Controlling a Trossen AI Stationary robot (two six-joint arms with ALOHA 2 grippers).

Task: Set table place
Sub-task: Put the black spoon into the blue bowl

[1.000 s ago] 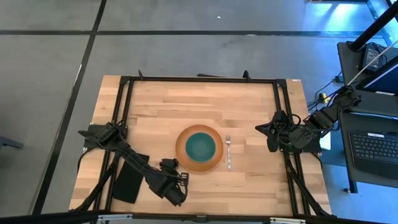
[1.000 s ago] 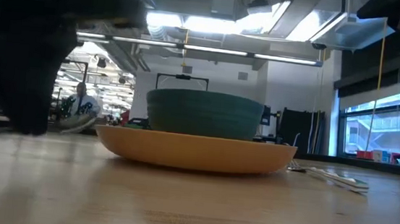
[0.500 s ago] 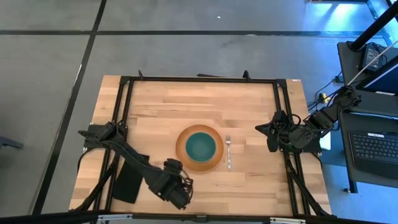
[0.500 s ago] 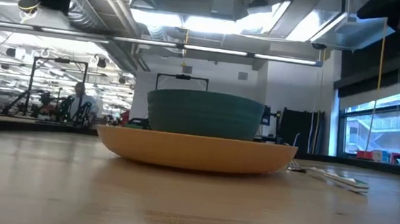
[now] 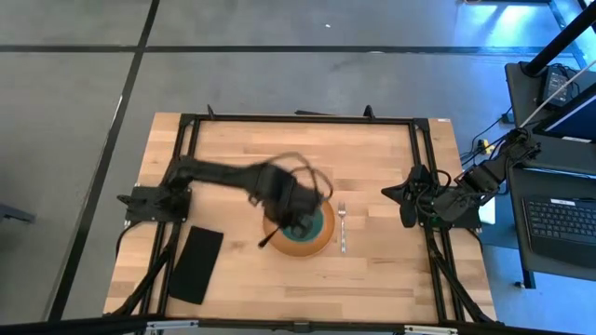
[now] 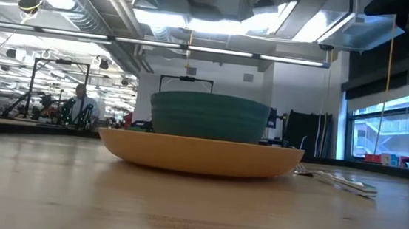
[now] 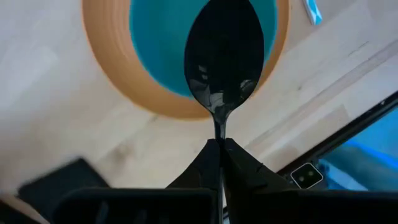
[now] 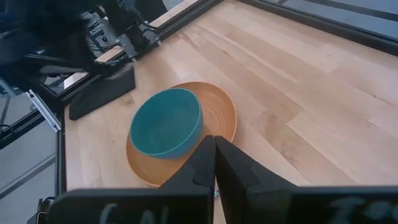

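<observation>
An orange plate lies on the wooden table, with a teal bowl standing on it. A fork lies to the plate's right, and a black napkin lies to its left. My left gripper hangs above the plate, shut on a dark shiny spoon. In the left wrist view the spoon's bowl shows over the teal bowl. My right gripper waits at the table's right edge, shut and empty. My left gripper pinches the spoon's thin handle between its two fingers, close below the spoon's bowl. The spoon runs on ahead of the fingertips, in line with them. It is lifted clear, high above the plate and the teal bowl.
A black metal frame runs along the table's edges. Bare wood lies on the far half of the table and near its front edge. A laptop stands off the table to the right.
My left gripper has risen from the table near its front edge, left of the plate. It has swung toward the far right and is now above the plate and bowl. It has left the low view.
</observation>
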